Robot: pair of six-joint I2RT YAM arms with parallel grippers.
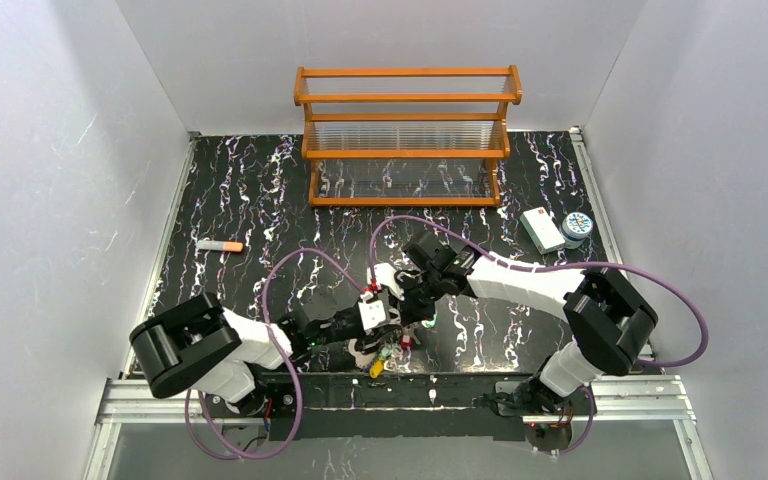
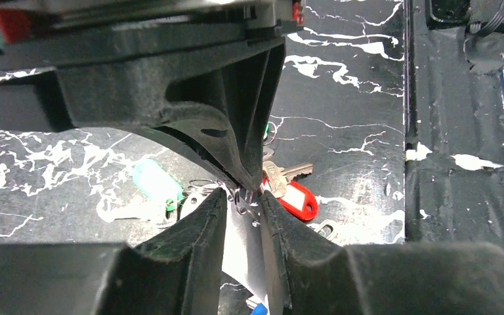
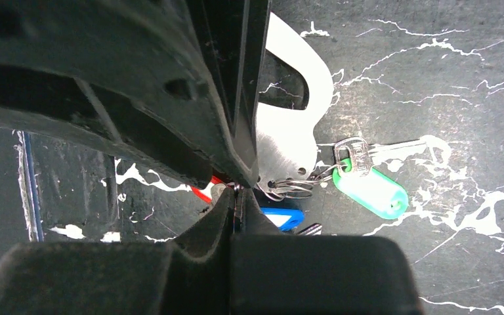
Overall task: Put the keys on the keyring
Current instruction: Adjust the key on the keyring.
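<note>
Left hand (image 2: 241, 200) is part open over the flat whitish keyring (image 3: 290, 141). Right hand (image 3: 236, 197) is closed tight, its tips meeting the left hand's at the small wire loops (image 3: 292, 189) beside the keyring's end. The keys (image 3: 369, 190) lie bunched on the counter (image 3: 446, 85) right under both hands, green, blue and red tags showing.

Plain white walls (image 1: 60, 150) enclose a black white-veined tabletop (image 1: 260, 200) with an orange wooden rack (image 1: 407, 135) at its far edge.
</note>
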